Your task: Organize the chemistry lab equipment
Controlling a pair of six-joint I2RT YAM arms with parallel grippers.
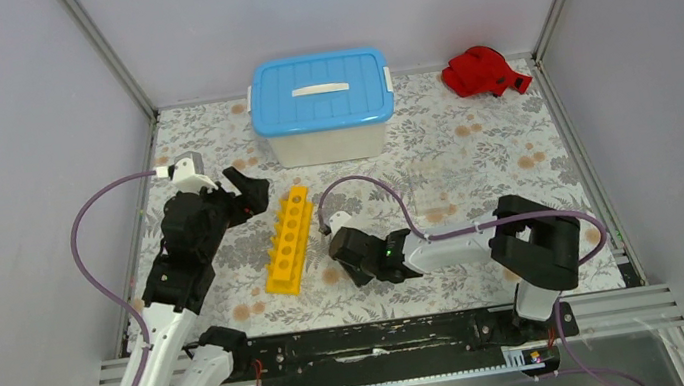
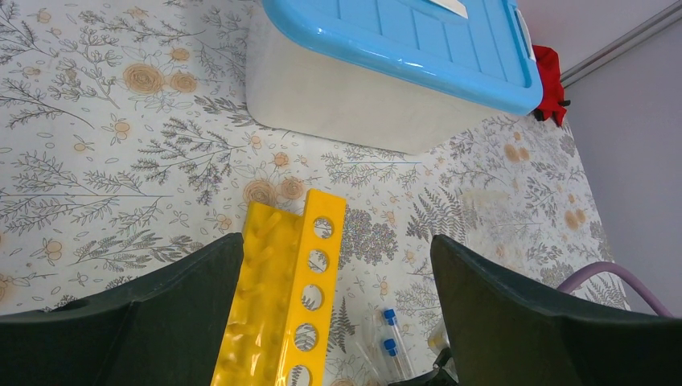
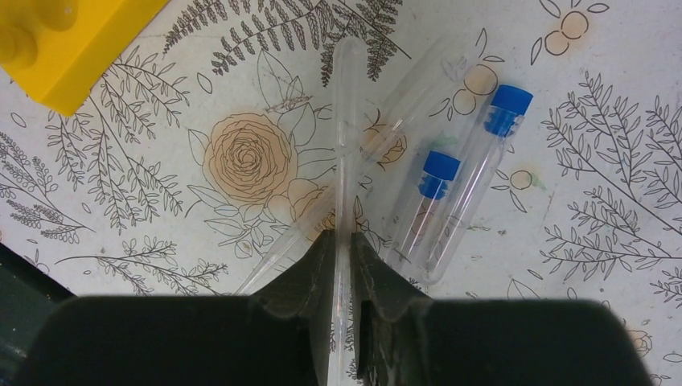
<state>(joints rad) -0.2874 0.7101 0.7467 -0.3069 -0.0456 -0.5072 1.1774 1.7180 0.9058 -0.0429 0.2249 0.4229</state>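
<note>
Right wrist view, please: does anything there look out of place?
Yes: two blue-capped tubes and a clear uncapped tube lie loose on the table near the yellow test-tube rack, not standing in its holes.

left claw (image 2: 336, 245): wide open, hovering | right claw (image 3: 343, 241): low, pinching clear tube (image 3: 346, 121)

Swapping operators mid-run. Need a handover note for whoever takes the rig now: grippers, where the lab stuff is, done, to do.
Left gripper: open, empty, beside the far end of the yellow rack.
Right gripper: shut on a thin clear tube, near the rack's near end.
On the table beside it: two blue-capped tubes and another clear tube.
Done: nothing racked; the holes in view are empty.
To do: get the tubes into the rack.
</note>
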